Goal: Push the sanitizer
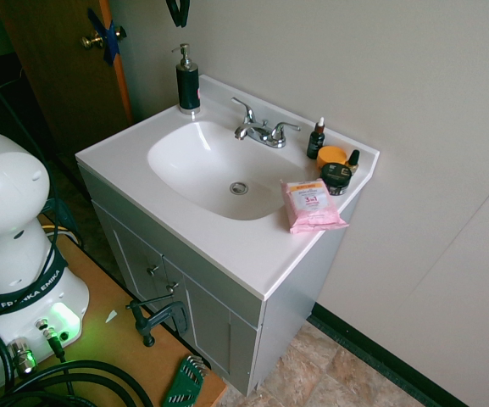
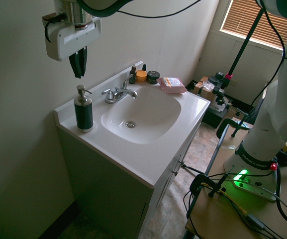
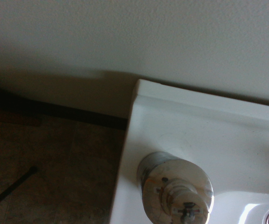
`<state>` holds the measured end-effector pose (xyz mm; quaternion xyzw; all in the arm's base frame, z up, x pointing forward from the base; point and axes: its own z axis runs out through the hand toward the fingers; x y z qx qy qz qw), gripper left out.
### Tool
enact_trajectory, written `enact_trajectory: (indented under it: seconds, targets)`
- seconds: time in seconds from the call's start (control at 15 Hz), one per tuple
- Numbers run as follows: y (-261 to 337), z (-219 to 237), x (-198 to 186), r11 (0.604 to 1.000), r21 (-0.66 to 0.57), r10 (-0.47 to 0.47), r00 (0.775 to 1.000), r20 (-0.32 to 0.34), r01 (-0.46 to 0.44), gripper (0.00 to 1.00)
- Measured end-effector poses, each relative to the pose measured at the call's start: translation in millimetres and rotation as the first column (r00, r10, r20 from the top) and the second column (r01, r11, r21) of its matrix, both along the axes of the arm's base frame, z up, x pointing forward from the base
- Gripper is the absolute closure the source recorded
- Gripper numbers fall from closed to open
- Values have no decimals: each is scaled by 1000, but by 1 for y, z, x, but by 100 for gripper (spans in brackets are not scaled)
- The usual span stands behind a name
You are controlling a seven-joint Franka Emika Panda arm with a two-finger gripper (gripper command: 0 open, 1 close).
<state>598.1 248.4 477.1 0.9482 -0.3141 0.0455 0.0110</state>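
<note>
The sanitizer [image 2: 83, 113], a tall slim black pump bottle with a silver head, stands upright on the back corner of the white vanity top [image 2: 148, 159], close to the wall and the counter's end edge; what it holds cannot be seen through the dark body. In the wrist view its pump head [image 3: 178, 189] shows from above, with bare counter around it and floor past the edge. The gripper [image 2: 78, 73] hangs straight above the pump, apart from it, pointing down, its dark fingers drawn nearly together with nothing between them. The basin [image 1: 219, 170] is dry and bare but for its drain [image 1: 239, 188]. A chrome faucet [image 1: 261, 131] sits behind it, well apart from the sanitizer. At the far end cluster a small dropper bottle [image 1: 316, 140], an orange-lidded jar [image 1: 332, 156], a dark jar [image 1: 336, 178] and a pink wipes packet [image 1: 311, 205]. The front rim lies open.
</note>
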Motion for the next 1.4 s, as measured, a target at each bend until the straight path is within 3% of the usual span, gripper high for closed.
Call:
enact_trajectory:
  seconds: [0.6, 1.4]
  targets:
    - [-2, -35, 7, 1000, -19, -8, 999, -45, 7, 100]
    - [2, -50, 1, 1000, 4, -28, 999, -43, 28, 100]
